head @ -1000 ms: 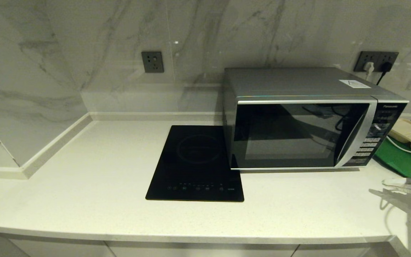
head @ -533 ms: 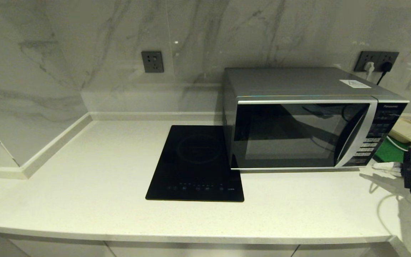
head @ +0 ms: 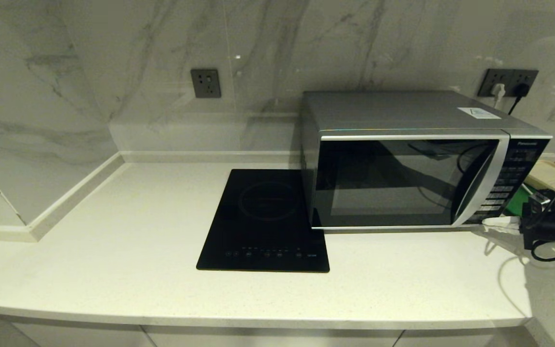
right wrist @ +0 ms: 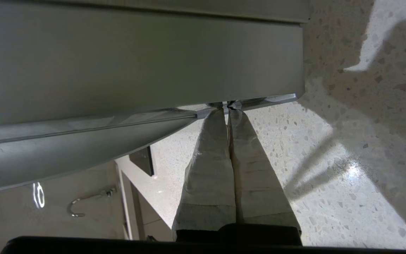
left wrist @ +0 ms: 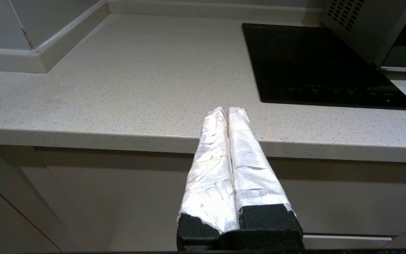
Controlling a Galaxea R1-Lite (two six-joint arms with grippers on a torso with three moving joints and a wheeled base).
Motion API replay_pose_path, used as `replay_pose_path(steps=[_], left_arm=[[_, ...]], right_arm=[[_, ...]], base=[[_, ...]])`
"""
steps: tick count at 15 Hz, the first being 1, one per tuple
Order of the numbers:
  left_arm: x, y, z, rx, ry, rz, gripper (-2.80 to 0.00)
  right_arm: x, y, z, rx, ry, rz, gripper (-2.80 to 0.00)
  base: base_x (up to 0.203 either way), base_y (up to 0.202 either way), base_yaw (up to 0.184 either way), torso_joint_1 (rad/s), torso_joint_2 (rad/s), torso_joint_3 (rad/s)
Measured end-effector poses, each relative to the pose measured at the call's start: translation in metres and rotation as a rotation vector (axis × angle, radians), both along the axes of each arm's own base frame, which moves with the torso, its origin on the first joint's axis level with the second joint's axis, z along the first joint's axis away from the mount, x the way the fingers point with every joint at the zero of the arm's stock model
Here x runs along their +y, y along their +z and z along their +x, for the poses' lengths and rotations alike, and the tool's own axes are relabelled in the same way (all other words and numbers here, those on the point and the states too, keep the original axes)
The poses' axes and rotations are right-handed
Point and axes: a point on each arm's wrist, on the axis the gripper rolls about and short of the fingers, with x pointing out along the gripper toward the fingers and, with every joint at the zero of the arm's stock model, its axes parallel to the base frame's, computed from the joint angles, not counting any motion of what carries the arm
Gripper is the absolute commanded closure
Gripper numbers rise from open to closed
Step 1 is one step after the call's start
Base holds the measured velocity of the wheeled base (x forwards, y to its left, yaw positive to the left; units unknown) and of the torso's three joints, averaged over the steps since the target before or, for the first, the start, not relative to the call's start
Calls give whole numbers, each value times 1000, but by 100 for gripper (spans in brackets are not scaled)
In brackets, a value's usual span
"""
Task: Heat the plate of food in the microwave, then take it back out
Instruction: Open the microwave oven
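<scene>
Since the right hand [head: 492,222] sits at the lower-right corner of the microwave [head: 410,159], at the right edge of the head view, the whole coming move turns on that corner: the fingertips touch or nearly touch the bottom edge of the oven's front, just below the dark button panel [head: 508,180] and beside the curved silver strip [head: 482,185]. In the right wrist view the hand [right wrist: 228,106] shows both taped fingers pressed together, nothing between them, tips right at the bright metal edge of the microwave [right wrist: 136,60]. Whether they actually bear on it, can't tell.

Right arm is far nearer than the left. Left hand [left wrist: 227,111] hangs parked in front of the tabletop [left wrist: 118,88] edge, fingers together & empty, well apart from the oven; not visible in the head view.

Microwave: big silver-grey box, long axis running left-right across the frame, dark glass door shut, standing on the tabletop [head: 113,241] right of centre, its left front corner overlapping the black induction hob [head: 263,221]. Plug and cable go to the wall socket [head: 508,82] at upper right.

Plate of food: not visible in any view; prob. inside behind the dark glass, but can't confirm. Green tray [head: 523,202] partly hidden behind the right arm.

My read: next step is opening the door or pressing a control w/ the right hand.
</scene>
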Motion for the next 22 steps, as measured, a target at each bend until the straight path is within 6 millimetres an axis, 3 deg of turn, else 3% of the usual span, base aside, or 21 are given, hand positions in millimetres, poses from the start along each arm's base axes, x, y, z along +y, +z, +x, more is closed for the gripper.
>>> replay_pose_path(steps=[22], left_arm=[[0,0,0,0,0,0,0]], right_arm=[[-2,10,2,-13,-25,7,0]], base=[[0,0,0,0,0,0]])
